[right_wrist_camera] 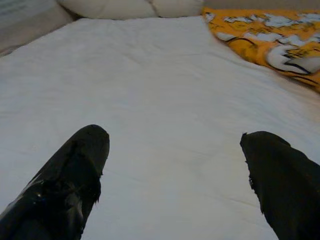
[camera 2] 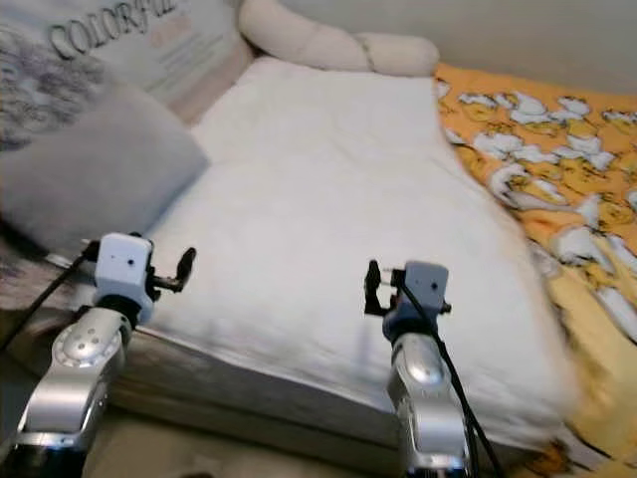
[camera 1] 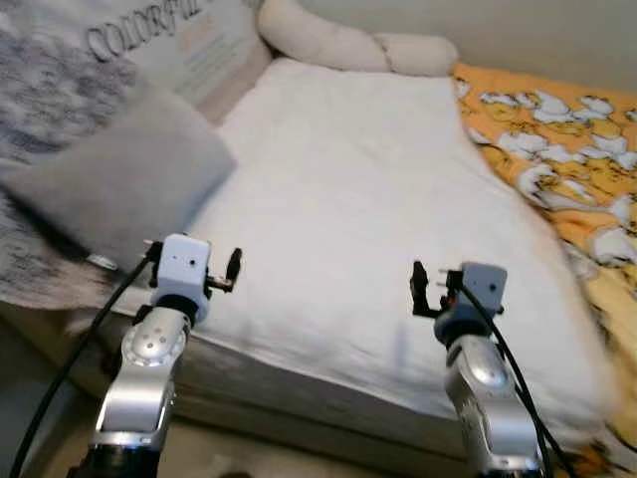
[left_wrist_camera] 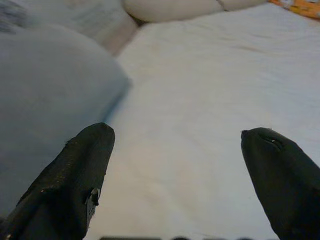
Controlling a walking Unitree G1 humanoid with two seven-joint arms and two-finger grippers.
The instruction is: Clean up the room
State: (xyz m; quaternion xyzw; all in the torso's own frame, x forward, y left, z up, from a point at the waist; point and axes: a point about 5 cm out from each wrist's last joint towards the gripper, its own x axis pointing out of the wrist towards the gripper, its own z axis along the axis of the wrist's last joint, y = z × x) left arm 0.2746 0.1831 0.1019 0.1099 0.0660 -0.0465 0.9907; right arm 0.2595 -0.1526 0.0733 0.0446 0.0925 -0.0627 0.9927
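Observation:
A bed with a white sheet (camera 1: 348,199) lies in front of me. A grey pillow (camera 1: 129,179) rests on its left side. An orange blanket with a white cartoon print (camera 1: 557,159) is bunched along its right side. My left gripper (camera 1: 231,269) hovers over the bed's near left edge, just beside the grey pillow (left_wrist_camera: 45,95), open and holding nothing. My right gripper (camera 1: 420,287) hangs over the near edge further right, open and holding nothing, above bare sheet (right_wrist_camera: 165,90).
A long cream cushion (camera 1: 338,42) lies across the head of the bed. A grey patterned cover with printed lettering (camera 1: 60,70) lies at the far left. The bed's front edge (camera 1: 299,388) runs just below both arms.

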